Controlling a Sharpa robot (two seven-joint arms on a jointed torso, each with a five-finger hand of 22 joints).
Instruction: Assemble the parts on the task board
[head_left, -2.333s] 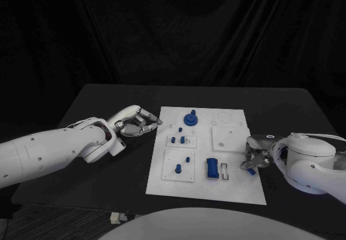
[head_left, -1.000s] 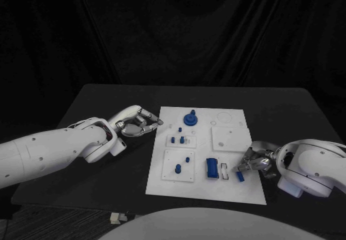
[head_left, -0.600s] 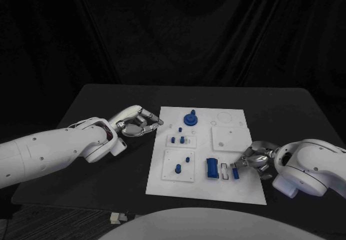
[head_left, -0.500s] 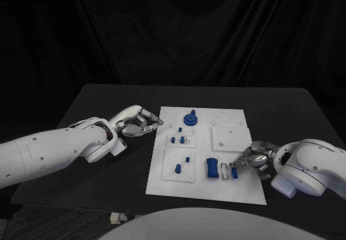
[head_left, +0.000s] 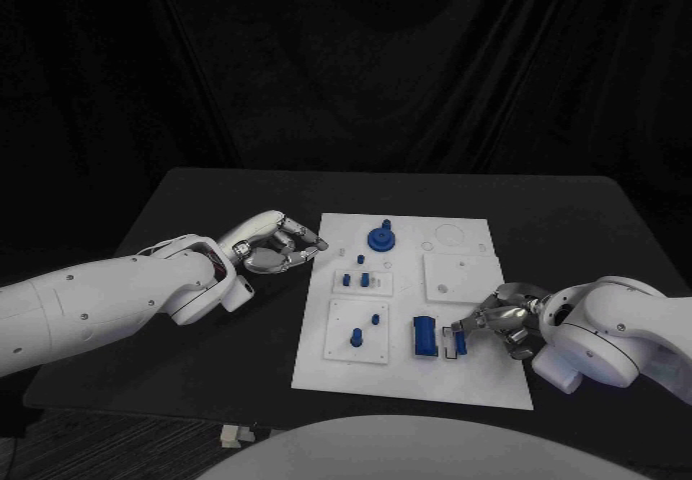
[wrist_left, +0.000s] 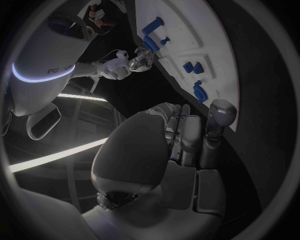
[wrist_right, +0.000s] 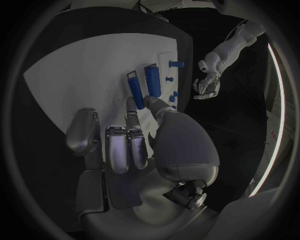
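The right robot hand (head_left: 498, 324) pinched a thin blue bar (wrist_right: 134, 87) over its slot at the task board (head_left: 411, 375)'s five o'clock, apparently to seat it just beside the seated blue block (head_left: 426, 337). At nine o'clock, the left robot hand (head_left: 274, 246) hovered curled and unladen above the worktop (head_left: 231, 200).

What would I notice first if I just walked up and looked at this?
Probably the white task board in the middle of the black table, dotted with small blue parts. Next, the right hand at the board's right edge, fingertips at a thin blue piece beside a bigger blue block. The left hand sits curled up, holding nothing, just off the board's left edge.
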